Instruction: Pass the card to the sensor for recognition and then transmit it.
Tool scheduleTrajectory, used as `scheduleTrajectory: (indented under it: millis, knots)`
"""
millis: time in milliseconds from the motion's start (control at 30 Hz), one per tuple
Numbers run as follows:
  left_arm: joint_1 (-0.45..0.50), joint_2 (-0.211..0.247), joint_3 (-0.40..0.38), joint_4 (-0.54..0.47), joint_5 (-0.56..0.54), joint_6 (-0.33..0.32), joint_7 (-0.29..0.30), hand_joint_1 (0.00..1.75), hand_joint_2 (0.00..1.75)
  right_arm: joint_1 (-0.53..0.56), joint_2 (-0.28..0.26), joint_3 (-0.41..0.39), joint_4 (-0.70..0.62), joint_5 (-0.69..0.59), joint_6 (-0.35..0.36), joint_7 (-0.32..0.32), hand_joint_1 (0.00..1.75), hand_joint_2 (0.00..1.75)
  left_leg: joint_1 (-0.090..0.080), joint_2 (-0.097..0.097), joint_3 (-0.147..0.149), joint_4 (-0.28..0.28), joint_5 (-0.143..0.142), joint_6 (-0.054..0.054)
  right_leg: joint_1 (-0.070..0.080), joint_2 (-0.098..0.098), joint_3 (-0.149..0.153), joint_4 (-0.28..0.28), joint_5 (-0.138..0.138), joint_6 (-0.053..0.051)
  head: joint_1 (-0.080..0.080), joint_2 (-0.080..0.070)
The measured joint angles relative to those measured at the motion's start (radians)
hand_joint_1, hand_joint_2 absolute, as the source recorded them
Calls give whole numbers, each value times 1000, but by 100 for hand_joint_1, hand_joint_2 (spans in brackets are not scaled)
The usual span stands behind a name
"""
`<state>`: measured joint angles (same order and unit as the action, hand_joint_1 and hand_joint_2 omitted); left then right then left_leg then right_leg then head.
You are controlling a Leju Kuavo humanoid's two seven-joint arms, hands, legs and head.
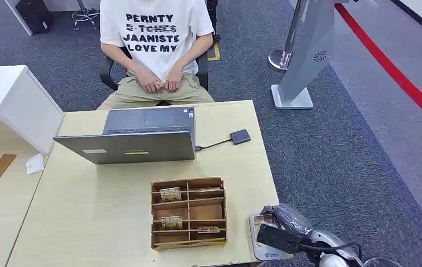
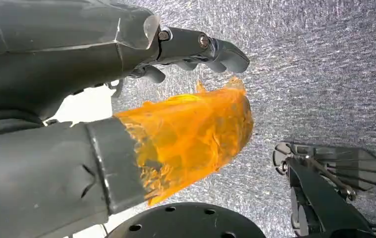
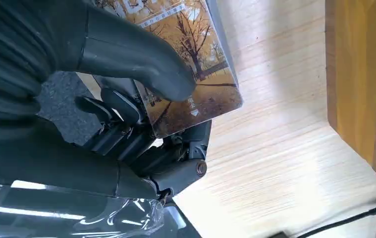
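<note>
The right hand (image 3: 141, 99) sits at the near right corner of the table (image 1: 86, 211), its thumb pressed on top of the card (image 3: 195, 64) and its fingers (image 3: 126, 114) curled beneath, so the card is pinched between them. The card shows autumn trees and lies low over the table edge, right of the wooden tray (image 1: 189, 212), which holds more cards. The sensor (image 1: 240, 136), a small dark pad, lies far on the table, right of the laptop (image 1: 136, 136) and cabled to it. A person (image 1: 155, 50) sits beyond. The left hand (image 2: 186, 49) hangs over carpet, fingers loosely apart, holding nothing.
</note>
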<state>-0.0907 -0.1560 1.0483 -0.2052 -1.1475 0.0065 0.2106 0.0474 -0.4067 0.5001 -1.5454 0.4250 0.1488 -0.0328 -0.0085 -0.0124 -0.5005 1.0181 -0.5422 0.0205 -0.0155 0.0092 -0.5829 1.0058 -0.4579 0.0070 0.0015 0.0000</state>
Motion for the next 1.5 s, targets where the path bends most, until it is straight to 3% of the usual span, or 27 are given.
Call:
scheduleTrajectory:
  millis: [1500]
  knots:
    - [0,0,0,0,-6,2,2,0,0,0,-1,10,0,2,-9,2,175,175,0,0,0,0,0,0,0,0,0,0,0,0,0,0]
